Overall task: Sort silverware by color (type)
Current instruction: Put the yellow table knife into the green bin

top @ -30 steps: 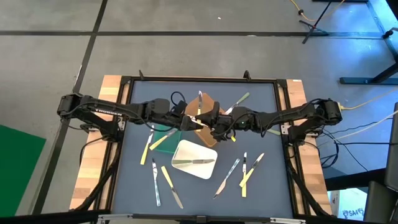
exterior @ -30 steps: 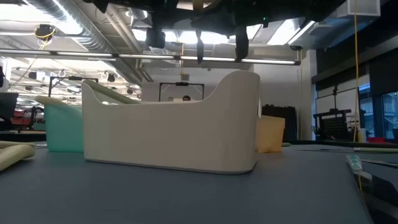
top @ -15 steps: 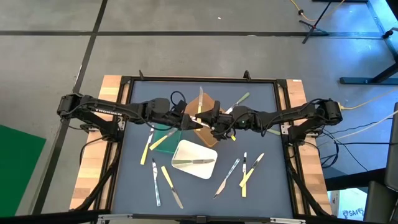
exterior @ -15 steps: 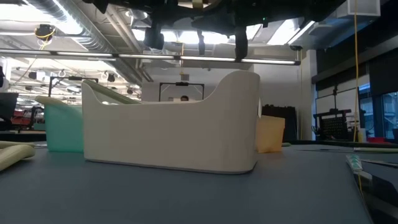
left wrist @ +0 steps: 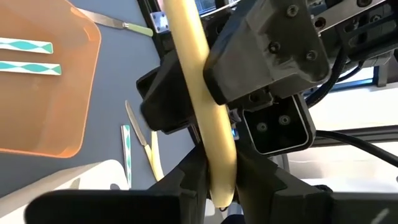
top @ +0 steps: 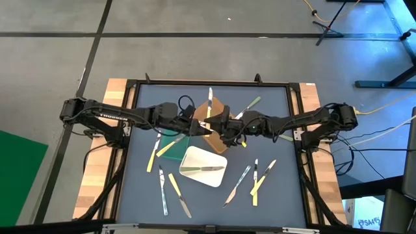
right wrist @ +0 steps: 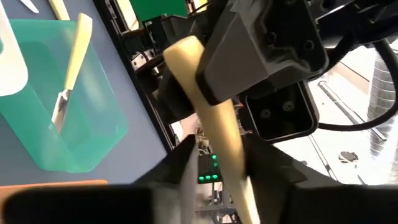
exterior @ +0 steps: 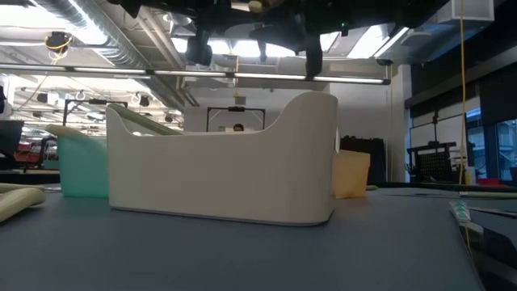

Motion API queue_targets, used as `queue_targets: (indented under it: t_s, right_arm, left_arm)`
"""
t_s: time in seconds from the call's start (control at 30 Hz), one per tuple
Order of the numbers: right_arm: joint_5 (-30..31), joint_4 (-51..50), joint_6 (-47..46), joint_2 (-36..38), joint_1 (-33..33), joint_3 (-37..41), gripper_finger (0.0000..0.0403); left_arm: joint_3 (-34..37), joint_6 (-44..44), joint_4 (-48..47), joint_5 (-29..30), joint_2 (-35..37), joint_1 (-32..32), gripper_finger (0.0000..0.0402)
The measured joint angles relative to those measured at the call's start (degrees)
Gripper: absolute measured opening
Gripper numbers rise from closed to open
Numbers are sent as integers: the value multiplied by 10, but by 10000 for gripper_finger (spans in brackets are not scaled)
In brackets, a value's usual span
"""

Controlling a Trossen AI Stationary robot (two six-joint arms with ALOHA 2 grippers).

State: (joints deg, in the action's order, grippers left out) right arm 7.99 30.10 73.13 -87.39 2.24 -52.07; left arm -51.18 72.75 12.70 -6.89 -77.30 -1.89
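You have both arms meeting over the brown flat tray [top: 216,110], and between them is one piece of silverware, a thin utensil with a pale yellow handle [left wrist: 200,102] and a metal tip that sticks out past the tray's far edge in the high view. Your left gripper [left wrist: 214,180] is clamped on the lower end of that yellow handle; your right gripper [right wrist: 214,168] is opening its fingers to let go of the same handle [right wrist: 214,124], so the piece is passed to the left gripper, held in the air above the brown tray.

The brown tray holds two pieces with white and teal patterned handles [left wrist: 26,45], lying side by side. Just beside the brown tray, the translucent green tray [right wrist: 93,130] holds a single yellow-handled knife [right wrist: 69,65] leaning against its wall. On the near side of the brown tray, the white rounded tray [top: 203,167] holds one silvery knife [top: 201,169].

The remaining silverware lies loose on the dark blue-grey table mat [top: 143,195] around these trays: yellow-handled and silvery pieces near the white tray, and a green-handled one [top: 250,104] beside the brown tray.
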Motion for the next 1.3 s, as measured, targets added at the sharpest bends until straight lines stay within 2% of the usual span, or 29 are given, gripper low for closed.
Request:
queue_targets:
  t_s: [0.13,0.3,0.43,0.73,0.97,1.17,1.3]
  right_arm:
    - [23,-2,0,0,1,0,174]
    - [93,-1,-52,-1,0,0,198]
    - [123,-4,-69,-1,0,0,199]
    - [146,-12,-69,-1,0,0,198]
    - [189,-16,-66,8,0,1,198]
    - [219,-32,-65,21,0,1,198]
    - [230,-57,-65,38,0,1,198]
  left_arm:
    - [0,11,0,-36,0,-6,57]
    - [0,20,-2,-75,1,-17,55]
    - [0,20,-3,-79,1,-28,55]
    - [0,17,-23,-94,1,-56,54]
    - [0,17,-51,-129,1,-92,54]
    - [0,15,-102,-202,9,-127,54]
    - [0,15,-197,-256,38,-146,54]
